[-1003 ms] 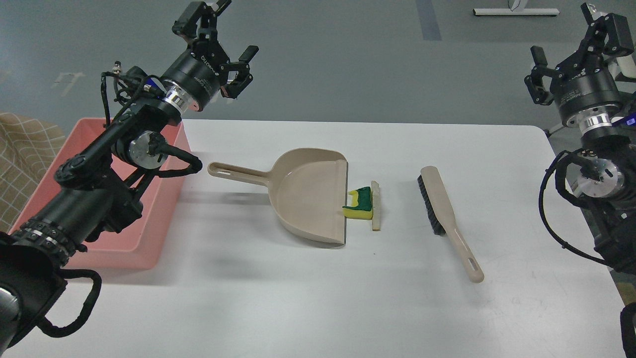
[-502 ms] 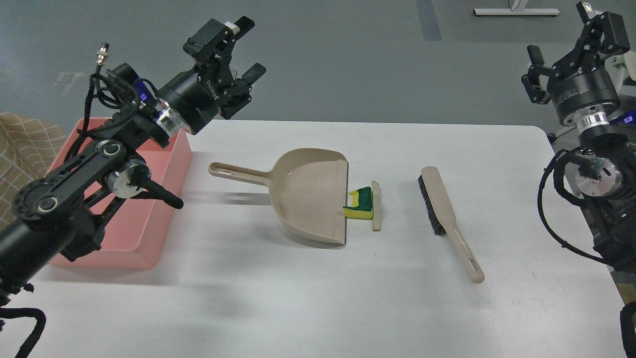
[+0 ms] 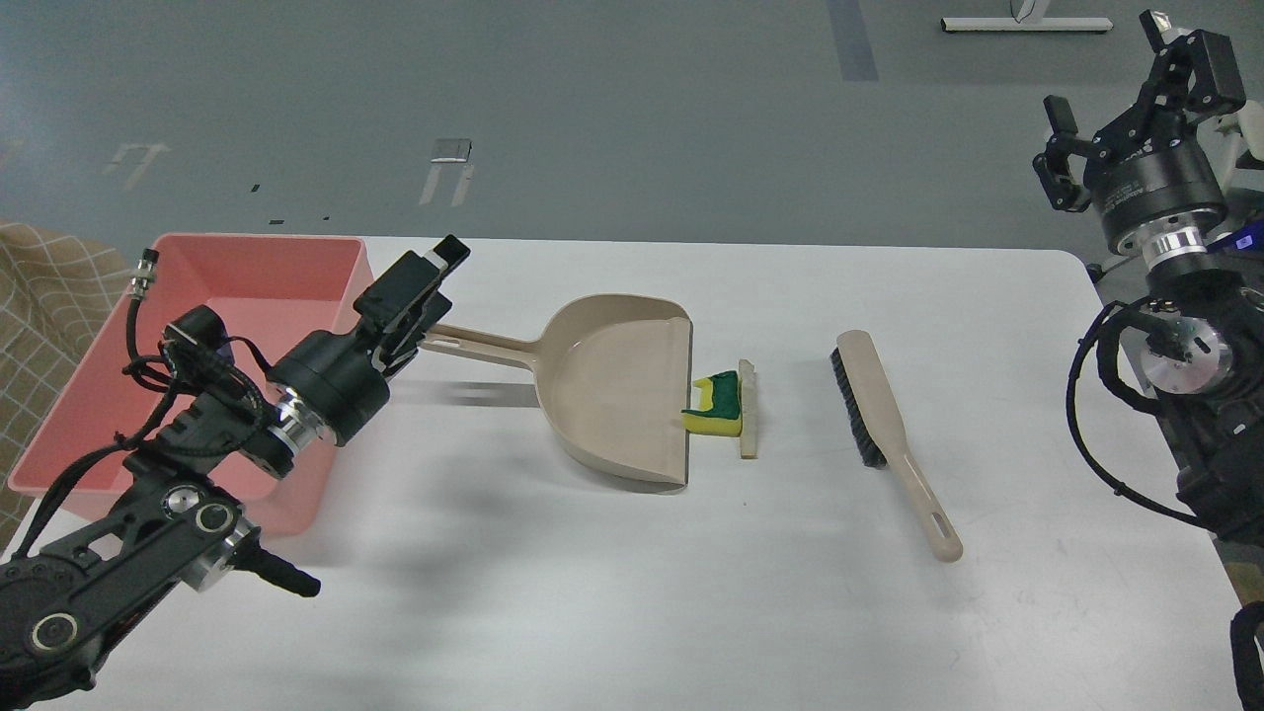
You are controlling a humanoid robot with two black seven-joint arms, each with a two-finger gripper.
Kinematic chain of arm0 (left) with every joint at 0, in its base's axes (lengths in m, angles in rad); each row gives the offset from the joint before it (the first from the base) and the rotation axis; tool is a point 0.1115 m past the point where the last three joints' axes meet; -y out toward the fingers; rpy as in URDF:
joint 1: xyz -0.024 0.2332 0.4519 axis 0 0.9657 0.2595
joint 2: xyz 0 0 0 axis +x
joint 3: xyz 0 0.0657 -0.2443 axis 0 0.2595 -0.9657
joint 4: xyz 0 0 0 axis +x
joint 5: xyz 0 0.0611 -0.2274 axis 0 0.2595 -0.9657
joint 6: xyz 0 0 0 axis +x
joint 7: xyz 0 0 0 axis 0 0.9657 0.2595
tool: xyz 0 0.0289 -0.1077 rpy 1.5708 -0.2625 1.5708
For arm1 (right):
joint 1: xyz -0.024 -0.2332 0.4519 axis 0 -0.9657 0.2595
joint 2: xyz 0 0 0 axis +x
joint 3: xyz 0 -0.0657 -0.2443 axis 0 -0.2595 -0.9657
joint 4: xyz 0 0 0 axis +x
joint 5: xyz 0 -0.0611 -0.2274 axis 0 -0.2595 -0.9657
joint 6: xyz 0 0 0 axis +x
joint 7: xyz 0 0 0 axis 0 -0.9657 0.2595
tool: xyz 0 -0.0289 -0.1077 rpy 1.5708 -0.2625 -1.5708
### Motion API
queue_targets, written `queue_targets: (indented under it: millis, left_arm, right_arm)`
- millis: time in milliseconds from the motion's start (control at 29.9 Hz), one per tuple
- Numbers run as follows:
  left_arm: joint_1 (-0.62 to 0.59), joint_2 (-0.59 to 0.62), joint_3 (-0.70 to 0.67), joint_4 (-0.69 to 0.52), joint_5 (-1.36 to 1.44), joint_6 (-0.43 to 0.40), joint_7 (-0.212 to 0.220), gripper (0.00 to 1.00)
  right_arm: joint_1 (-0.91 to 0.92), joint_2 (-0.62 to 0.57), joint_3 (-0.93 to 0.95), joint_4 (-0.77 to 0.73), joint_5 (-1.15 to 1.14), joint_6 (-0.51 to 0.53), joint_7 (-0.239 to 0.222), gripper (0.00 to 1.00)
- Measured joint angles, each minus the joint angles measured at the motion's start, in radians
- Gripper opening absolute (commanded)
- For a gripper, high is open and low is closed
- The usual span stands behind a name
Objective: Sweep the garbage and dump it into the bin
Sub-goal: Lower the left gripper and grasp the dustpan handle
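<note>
The garbage lies at mid-table: a yellow sponge piece with a green top (image 3: 718, 407) rests against the mouth of the beige dustpan (image 3: 612, 385), and a thin white bread slice (image 3: 748, 410) stands against its right side. The pink bin (image 3: 247, 243) is at the table's left edge. My left gripper (image 3: 423, 294) hovers well above the end of the dustpan's handle (image 3: 484, 347), fingers apart, hiding the handle's tip. My right gripper (image 3: 1126, 84) is open and empty, raised high beyond the table's right end.
A beige brush with black bristles (image 3: 886, 420) lies to the right of the garbage, handle toward me. The white table (image 3: 632, 592) ends close on the right. A checked cloth (image 3: 49, 296) lies left of the bin.
My left arm has swung down from high above the bin to above the dustpan's handle end. My right gripper has shifted slightly. Dustpan, garbage and brush have not moved.
</note>
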State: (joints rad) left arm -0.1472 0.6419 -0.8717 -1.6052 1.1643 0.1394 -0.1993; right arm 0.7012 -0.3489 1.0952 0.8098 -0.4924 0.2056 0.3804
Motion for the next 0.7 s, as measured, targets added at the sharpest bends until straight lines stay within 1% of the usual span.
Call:
queue_targets:
  millis: [167, 334, 435, 702]
  left_arm:
    - [0.035, -0.030, 0.053, 0.018, 0.066, 0.060, 0.005, 0.98]
    - [0.035, -0.076, 0.112, 0.083, 0.072, 0.118, 0.034, 0.98]
    - [0.021, -0.117, 0.115, 0.144, 0.071, 0.130, 0.045, 0.98]
    - [-0.067, -0.216, 0.116, 0.294, 0.058, 0.151, 0.069, 0.98]
  right_arm:
    - [-0.005, 0.000, 0.000, 0.000, 0.000, 0.000, 0.000, 1.00]
    - [-0.006, 0.002, 0.000, 0.000, 0.000, 0.000, 0.000, 1.00]
    - [-0.006, 0.002, 0.000, 0.001, 0.000, 0.000, 0.000, 1.00]
    - [-0.006, -0.001, 0.000, 0.006, 0.000, 0.000, 0.000, 1.00]
